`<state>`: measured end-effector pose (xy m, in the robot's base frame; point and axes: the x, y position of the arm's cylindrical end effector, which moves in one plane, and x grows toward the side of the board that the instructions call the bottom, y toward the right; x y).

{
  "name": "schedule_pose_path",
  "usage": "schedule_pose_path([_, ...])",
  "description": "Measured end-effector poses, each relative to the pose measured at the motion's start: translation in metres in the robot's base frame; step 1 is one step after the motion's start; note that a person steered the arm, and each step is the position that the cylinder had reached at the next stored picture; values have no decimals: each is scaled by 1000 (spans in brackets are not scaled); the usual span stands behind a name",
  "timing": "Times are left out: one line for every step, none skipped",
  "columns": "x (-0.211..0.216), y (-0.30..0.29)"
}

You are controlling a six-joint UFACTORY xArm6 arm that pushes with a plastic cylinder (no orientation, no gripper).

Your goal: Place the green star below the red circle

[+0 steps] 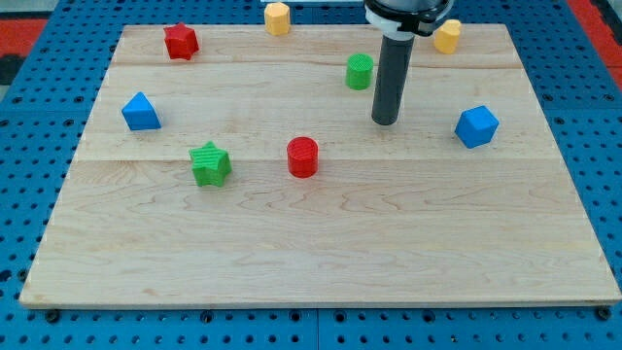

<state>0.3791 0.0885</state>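
Observation:
The green star (210, 163) lies on the wooden board (321, 253), left of centre. The red circle (302, 157), a short cylinder, stands just to the star's right, at about the same height in the view. My tip (385, 122) rests on the board up and to the right of the red circle, well apart from both blocks. The dark rod rises from it toward the view's top.
A green cylinder (360, 71) stands just left of the rod. A red star (181, 41) and a yellow block (277, 17) are at the top left, another yellow block (447, 36) at the top right. A blue block (141, 112) is at the left, a blue cube (476, 126) at the right.

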Motion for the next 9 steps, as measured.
schedule_pose_path([0, -1])
schedule_pose_path([0, -2])
schedule_pose_path([0, -2])
schedule_pose_path([0, -40])
schedule_pose_path([-8, -73])
schedule_pose_path([-33, -73])
schedule_pose_path([10, -118])
schedule_pose_path([43, -167])
schedule_pose_path([42, -199])
